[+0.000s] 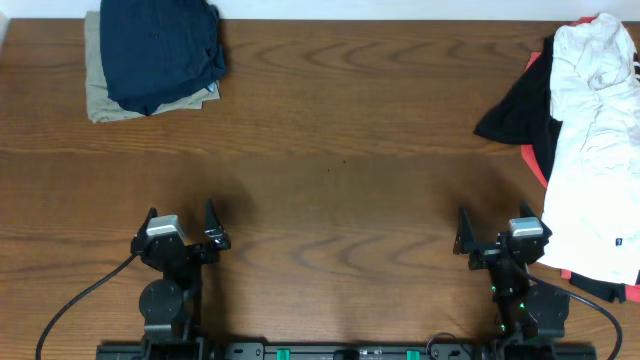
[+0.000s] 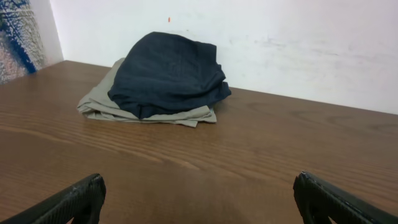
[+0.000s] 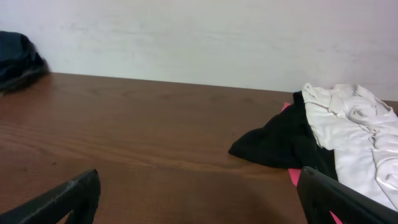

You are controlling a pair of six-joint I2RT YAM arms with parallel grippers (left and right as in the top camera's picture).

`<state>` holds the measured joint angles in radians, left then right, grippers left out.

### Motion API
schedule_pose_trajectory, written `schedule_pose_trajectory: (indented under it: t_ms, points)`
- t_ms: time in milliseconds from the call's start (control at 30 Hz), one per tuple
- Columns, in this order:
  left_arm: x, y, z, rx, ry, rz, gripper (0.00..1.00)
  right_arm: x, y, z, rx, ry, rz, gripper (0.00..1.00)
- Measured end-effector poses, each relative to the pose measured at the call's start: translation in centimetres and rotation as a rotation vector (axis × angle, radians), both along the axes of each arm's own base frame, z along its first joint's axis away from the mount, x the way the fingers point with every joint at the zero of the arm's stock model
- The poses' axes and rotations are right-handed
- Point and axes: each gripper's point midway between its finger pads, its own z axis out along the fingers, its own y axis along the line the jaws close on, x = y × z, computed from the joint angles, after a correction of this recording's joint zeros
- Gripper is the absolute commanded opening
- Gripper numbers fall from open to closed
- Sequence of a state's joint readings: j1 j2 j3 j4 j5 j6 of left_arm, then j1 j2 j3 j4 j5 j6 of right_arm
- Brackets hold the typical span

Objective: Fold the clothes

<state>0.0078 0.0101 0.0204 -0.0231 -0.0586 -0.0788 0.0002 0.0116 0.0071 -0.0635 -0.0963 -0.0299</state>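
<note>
- Brown wood counter (image 1: 330,150) fills the overhead view; the middle between the two hands is bare wood.
- Heap at the counter's right edge: a crumpled white garment (image 1: 595,130) lies on top, a black garment (image 1: 515,112) sticks out from under it toward the centre, and a red garment (image 1: 536,166) shows only as a thin edge beneath.
- Tan garment (image 1: 98,85) lies folded flat at the far left corner of the counter.
- Navy shorts (image 1: 160,45) sit at the far left corner, bundled into a rounded fold on top of the tan garment, which shows along their left and near sides. They are well apart from both hands.
- Left hand (image 1: 180,213) is at the near left, over bare counter, with its fingers spread wide and nothing between them. It points toward the shorts in the left wrist view.
- Right hand (image 1: 503,222) is at the near right, just beside the white garment, with its fingers spread wide and gripping nothing.
</note>
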Motion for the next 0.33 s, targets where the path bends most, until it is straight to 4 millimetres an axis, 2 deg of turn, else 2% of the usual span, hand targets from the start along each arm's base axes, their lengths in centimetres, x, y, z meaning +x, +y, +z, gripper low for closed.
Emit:
schedule_pose_trajectory:
  t_ms: [333]
  points:
    - [0.0, 0.0, -0.01, 0.0, 0.0, 0.0, 0.98, 0.0, 0.0, 0.02, 0.0, 0.0, 0.0, 0.99]
